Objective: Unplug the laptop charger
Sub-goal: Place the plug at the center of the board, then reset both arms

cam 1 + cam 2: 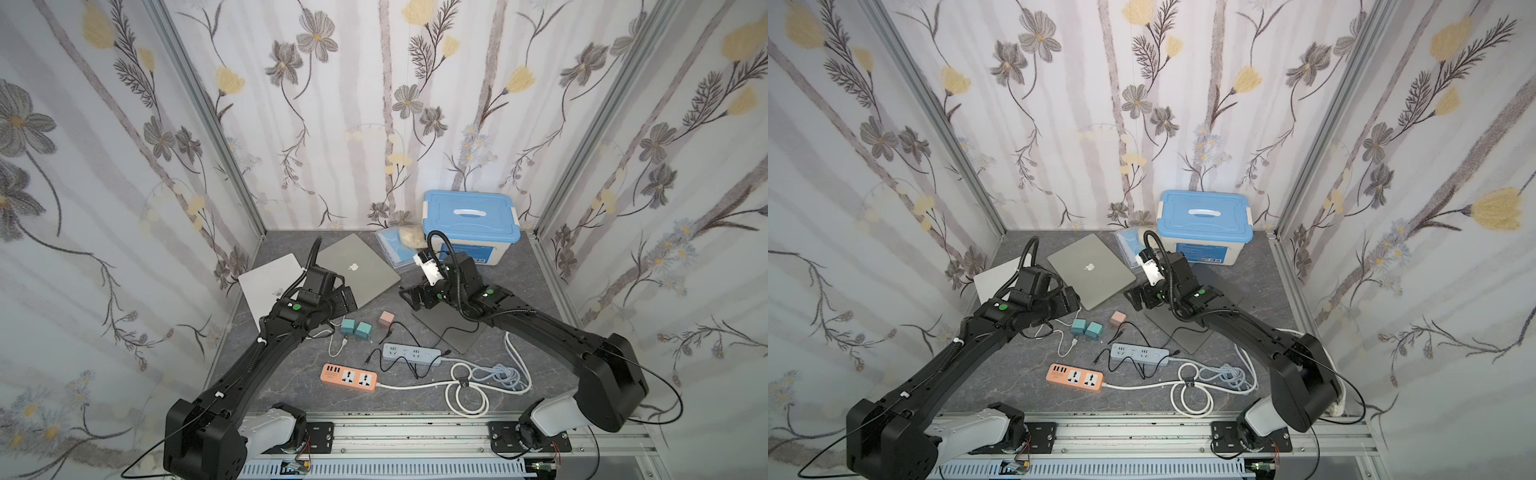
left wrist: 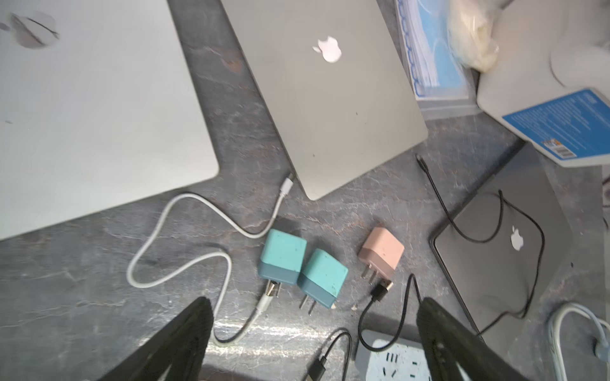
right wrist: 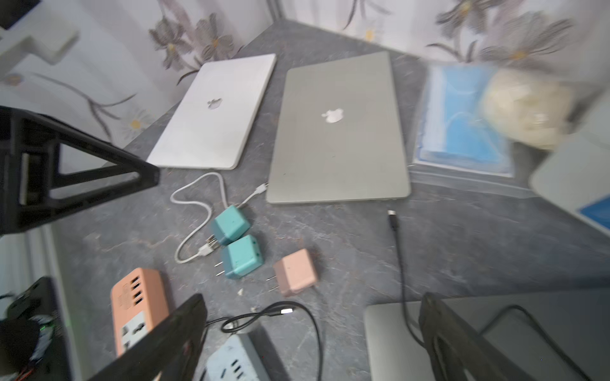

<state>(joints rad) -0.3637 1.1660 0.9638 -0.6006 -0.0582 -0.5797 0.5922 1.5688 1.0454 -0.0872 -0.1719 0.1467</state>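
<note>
A silver laptop [image 1: 357, 270] [image 2: 330, 99] [image 3: 336, 132] lies shut at mid-table. A white charger cable ends in a connector [image 2: 288, 186] [image 3: 261, 188] right at the laptop's near corner; I cannot tell whether it is seated. The cable loops back to two teal charger cubes [image 2: 284, 257]. My left gripper [image 2: 312, 303] [image 1: 347, 301] hangs open above the cubes, holding nothing. My right gripper [image 3: 313, 300] [image 1: 413, 297] is open and empty above the gap between the silver laptop and a dark laptop [image 3: 396, 343]. A black cable's free end [image 3: 392, 217] lies on the table.
A white laptop [image 1: 270, 282] lies at the left and a pink charger cube [image 1: 386, 319] near the teal ones. A grey power strip [image 1: 411, 353], an orange power strip [image 1: 349, 377] and a coiled white cord [image 1: 469, 390] lie in front. A blue-lidded box [image 1: 469, 224] and a bag of masks [image 1: 395, 245] stand at the back.
</note>
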